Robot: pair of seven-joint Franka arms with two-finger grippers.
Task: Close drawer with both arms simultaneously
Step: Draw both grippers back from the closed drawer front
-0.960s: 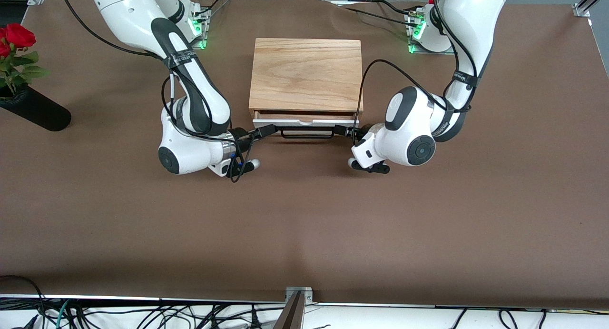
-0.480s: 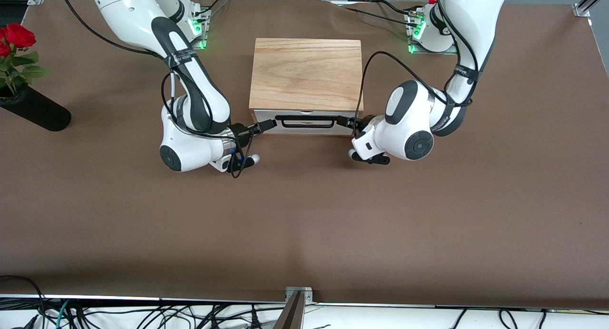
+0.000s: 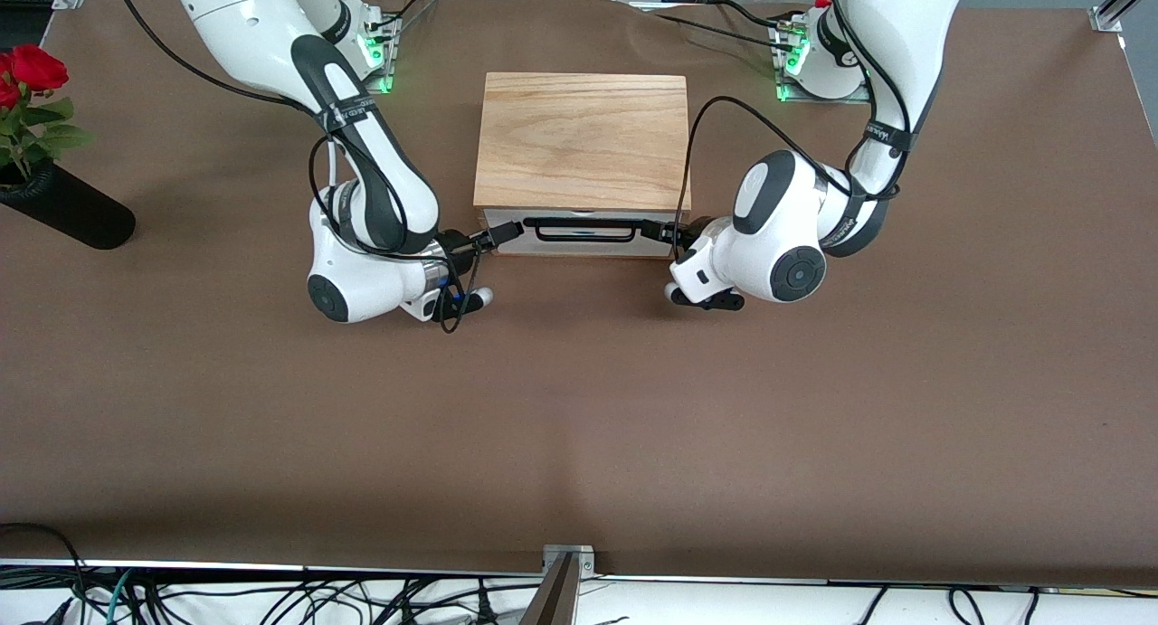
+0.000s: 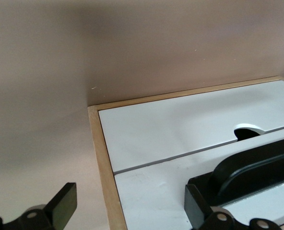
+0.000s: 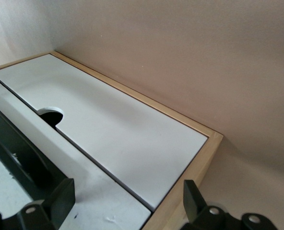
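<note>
Drawer (image 3: 579, 234) sits flush in the oak box (image 3: 582, 141) mid-counter (image 3: 579, 426), w/ the left end effector (image 3: 658, 234) and right end effector (image 3: 503, 236) each at one end of the black handle (image 3: 582, 231), just in front of the white panel. Front cam hides the finger gap, but both wrist cams show fingers spread w/ nothing pinched. Left wrist cam catches the handle's end beside one finger (image 4: 195, 207); right wrist cam has the box's corner out past one finger.

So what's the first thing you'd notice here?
Two big white robot arms bend in toward a small light oak box at the middle of the brown table. The left gripper and right gripper flank the black bar handle of its white-fronted drawer, which sits flush. A red rose stands at the table's edge.
</note>
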